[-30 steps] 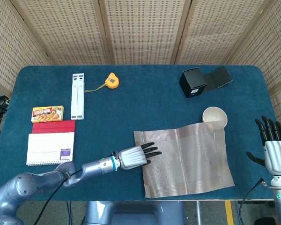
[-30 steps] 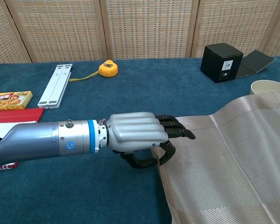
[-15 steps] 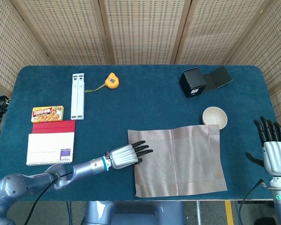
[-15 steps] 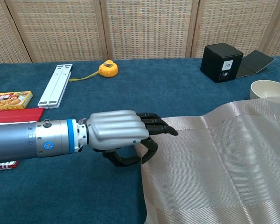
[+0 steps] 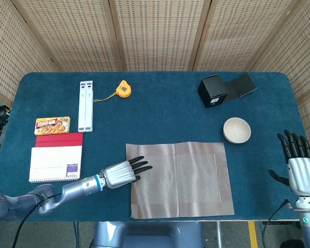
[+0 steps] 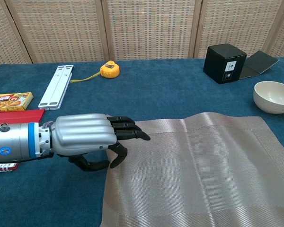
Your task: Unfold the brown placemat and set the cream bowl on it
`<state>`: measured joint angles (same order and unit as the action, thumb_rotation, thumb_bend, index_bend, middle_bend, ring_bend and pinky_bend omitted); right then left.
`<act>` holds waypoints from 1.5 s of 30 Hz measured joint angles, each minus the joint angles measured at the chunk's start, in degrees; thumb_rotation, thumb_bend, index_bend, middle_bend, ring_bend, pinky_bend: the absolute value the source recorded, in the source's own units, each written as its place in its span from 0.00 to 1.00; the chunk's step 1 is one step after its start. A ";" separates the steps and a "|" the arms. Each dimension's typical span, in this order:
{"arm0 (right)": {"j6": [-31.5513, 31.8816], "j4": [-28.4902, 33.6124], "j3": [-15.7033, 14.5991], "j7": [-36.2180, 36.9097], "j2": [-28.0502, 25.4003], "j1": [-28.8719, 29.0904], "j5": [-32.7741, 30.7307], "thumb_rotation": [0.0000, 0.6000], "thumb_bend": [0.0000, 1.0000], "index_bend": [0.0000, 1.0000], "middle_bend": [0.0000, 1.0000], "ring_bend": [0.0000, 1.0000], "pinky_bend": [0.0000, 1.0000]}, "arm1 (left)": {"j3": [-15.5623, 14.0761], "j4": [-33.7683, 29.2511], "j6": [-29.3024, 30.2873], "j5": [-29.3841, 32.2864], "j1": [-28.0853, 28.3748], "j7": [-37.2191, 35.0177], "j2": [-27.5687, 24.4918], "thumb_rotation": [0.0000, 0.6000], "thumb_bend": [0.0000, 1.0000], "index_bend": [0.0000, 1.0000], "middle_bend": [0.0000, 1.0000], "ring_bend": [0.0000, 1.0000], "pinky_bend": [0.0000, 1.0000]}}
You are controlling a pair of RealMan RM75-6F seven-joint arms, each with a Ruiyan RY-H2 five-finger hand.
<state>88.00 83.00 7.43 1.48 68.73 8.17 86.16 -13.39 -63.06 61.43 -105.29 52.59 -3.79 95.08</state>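
Head view shows my left hand (image 5: 120, 174) low over the front part of the table (image 5: 160, 113), its dark fingers (image 5: 139, 166) reaching onto the left edge of the brown placemat (image 5: 178, 178). In the chest view the same left hand (image 6: 85, 140) has its upper fingers (image 6: 130, 132) laid on top of the cloth's near-left edge while the thumb curls beneath it, so I am pinching the placemat (image 6: 194, 170) at that edge. The mat lies spread flat near the table's front edge, roughly at the middle.

My right hand (image 5: 297, 165) stands upright off the table's front right corner, fingers apart and pointing up, holding nothing.

The cream bowl (image 5: 236, 129) sits upright on the bare table just beyond the mat's far right corner, not touching it; I see nothing inside it (image 6: 273, 96). A black box (image 5: 213, 91) stands toward the far right edge, with its flap lying open beside it.

Compared with a second ago, the placemat has slid toward the left with my left hand: it then overlapped the bowl's near side, and now the bowl is wholly uncovered. The mat also lies squarer to the front edge. My right hand has hardly shifted.
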 measured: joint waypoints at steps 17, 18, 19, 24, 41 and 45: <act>0.75 0.73 0.01 0.40 -0.53 -0.35 0.52 1.00 0.00 0.00 0.00 0.00 0.00 | -2.36 -0.01 2.03 -2.95 -2.77 2.40 -4.15 1.00 0.53 0.78 0.00 0.00 0.00; 0.78 0.77 0.02 0.43 -0.57 -0.36 0.54 1.00 0.00 0.00 0.00 0.00 0.00 | -2.48 -0.02 2.19 -3.10 -2.95 2.65 -4.41 1.00 0.53 0.78 0.00 0.00 0.00; 0.80 0.79 0.00 0.45 -0.59 -0.37 0.59 1.00 0.00 0.00 0.00 0.00 0.00 | -2.57 -0.02 2.36 -3.22 -3.15 2.90 -4.69 1.00 0.53 0.78 0.00 0.00 0.00; 0.92 1.01 -0.22 0.24 -0.63 -0.41 1.04 1.00 0.00 0.00 0.00 0.00 0.00 | -2.86 0.09 3.06 -3.77 -4.06 3.67 -5.70 1.00 0.53 0.78 0.00 0.00 0.00; 1.97 1.91 -0.46 0.00 -0.98 -0.84 2.03 1.00 0.00 0.00 0.00 0.00 0.00 | -4.37 1.07 4.92 -5.19 -7.23 3.16 -7.51 1.00 0.53 0.78 0.00 0.00 0.00; 2.18 2.13 -0.50 -0.06 -1.07 -0.91 2.27 1.00 0.00 0.00 0.00 0.00 0.00 | -4.54 1.45 5.34 -5.61 -7.77 2.90 -7.53 1.00 0.51 0.74 0.00 0.00 0.00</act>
<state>90.17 85.14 6.93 1.42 67.66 7.25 88.43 -17.93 -61.61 66.77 -110.90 44.83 -0.89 87.54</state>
